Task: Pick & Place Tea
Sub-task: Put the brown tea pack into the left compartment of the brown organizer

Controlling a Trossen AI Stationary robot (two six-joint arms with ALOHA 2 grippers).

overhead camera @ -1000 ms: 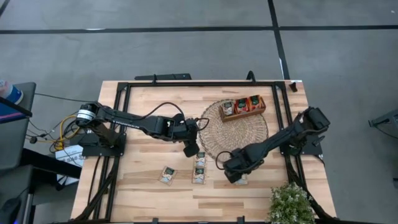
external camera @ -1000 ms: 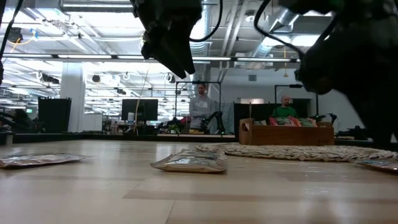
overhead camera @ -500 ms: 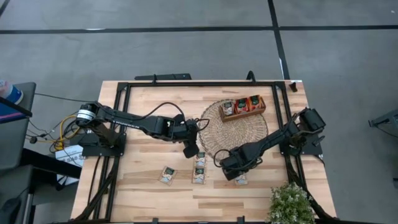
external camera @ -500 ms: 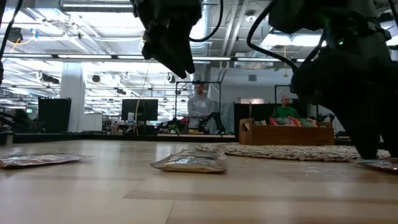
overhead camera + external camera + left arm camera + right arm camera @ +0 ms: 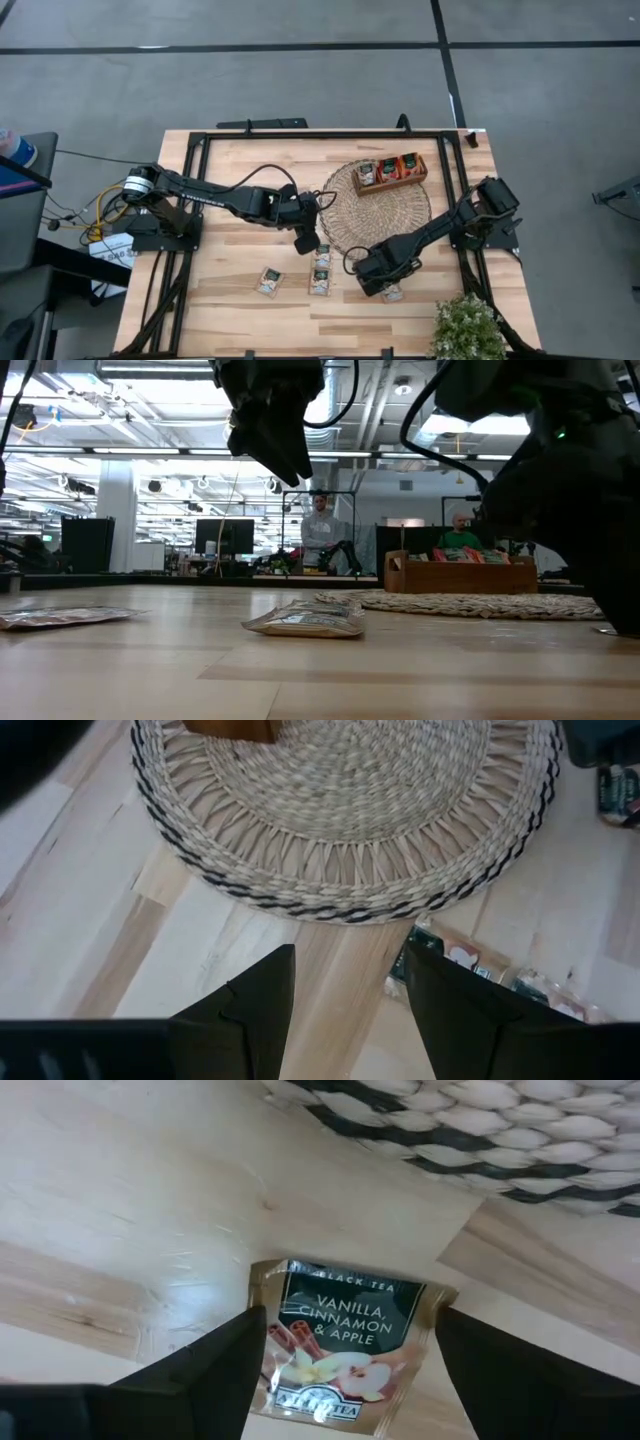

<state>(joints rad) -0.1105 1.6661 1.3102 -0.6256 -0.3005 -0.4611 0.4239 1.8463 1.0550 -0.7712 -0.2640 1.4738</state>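
Right gripper (image 5: 345, 1355), fingers spread wide and holding nothing, straddles a vanilla-cinnamon-apple tea sachet (image 5: 345, 1342) lying flat just off the wicker mat (image 5: 480, 1125). The sachet looks light, thin and limp, probably slick, so its opposite edges seem the best hold. Left gripper (image 5: 345, 990), fingers half open and empty, hovers at the mat's rim.

Wooden table (image 5: 230, 310), round wicker mat (image 5: 385, 222), 4 tea sachets (image 5: 269, 281), potted plant (image 5: 468, 328)

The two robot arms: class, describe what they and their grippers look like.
Both the left arm and right arm are dark, slim and jointed, with black cables looping along them. The left arm's base shows a silver ring. The right gripper and left gripper each have two flat dark fingers.
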